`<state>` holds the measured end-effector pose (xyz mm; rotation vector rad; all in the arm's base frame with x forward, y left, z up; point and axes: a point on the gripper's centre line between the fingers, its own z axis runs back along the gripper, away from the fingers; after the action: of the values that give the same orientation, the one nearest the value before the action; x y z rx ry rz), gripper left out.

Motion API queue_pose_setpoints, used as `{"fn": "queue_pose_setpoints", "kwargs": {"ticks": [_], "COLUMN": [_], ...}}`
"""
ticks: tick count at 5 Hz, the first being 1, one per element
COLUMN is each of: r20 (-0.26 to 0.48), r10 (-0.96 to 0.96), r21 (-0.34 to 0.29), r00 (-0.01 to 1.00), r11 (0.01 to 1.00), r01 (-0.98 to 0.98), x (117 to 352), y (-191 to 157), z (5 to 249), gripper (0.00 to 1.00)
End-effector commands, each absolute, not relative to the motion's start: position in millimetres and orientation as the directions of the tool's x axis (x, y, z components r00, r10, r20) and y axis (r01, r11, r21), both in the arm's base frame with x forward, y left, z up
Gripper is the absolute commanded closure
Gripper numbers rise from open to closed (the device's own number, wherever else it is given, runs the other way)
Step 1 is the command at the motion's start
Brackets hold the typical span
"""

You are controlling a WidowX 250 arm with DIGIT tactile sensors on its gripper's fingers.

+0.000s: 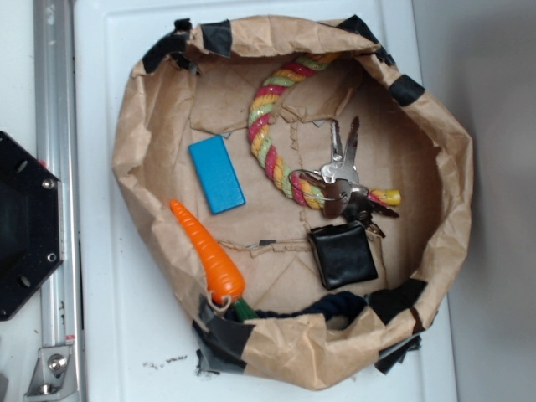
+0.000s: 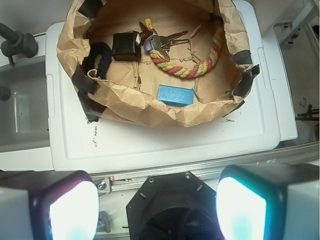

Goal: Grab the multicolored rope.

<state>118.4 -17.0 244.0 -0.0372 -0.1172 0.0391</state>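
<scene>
**Multicolored rope lies untouched in the paper basin, jaws parted well away from it**

The thick twisted multicolored rope (image 1: 270, 134) of pink-red, yellow and light green strands lies curved on the floor of the crumpled brown paper basin (image 1: 134, 126), whose rim is patched with black tape. One end of the rope climbs toward the basin's far rim in the exterior view; the other, a yellowish tip, pokes out beside a bunch of silver metal keys (image 1: 339, 167) that rests across the rope. Just below the keys sits a small black leather pouch (image 1: 342, 254). A flat light-blue rectangular block (image 1: 216, 173) lies beside the rope's bend, apart from it. An orange plastic carrot (image 1: 209, 251) leans along the basin's inner wall, and a dark navy blue rope (image 1: 335, 306) lies coiled against the wall near the carrot's green end. The basin stands on a white plastic worktop (image 1: 126, 335).

In the wrist view the gripper (image 2: 160, 210) hangs outside the basin, over the worktop's edge, its two pale fingers (image 2: 67, 210) spread wide with nothing between the jaws.
</scene>
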Motion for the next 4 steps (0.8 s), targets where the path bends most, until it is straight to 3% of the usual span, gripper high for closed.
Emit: {"fn": "queue_pose_setpoints", "kwargs": {"ticks": [1,2,3,4], "r20": [0.116,0.199,0.311,0.245], "r10": [0.041,0.293,0.509,0.662], "r21": [-0.039,-0.144,-0.180,-0.194], "r00": [0.992,0.935,0.803,0.708], "r11": [0.999,0.953,0.861,0.749], "r01": [-0.037,-0.268,-0.476,-0.633], "x": [118.4,168.4,214.6,244.2], "y": [-17.0,12.1,22.4,34.6], "z": [244.0,195.5,167.7,129.1], "gripper": [0.00,0.00,0.00,0.00]}}
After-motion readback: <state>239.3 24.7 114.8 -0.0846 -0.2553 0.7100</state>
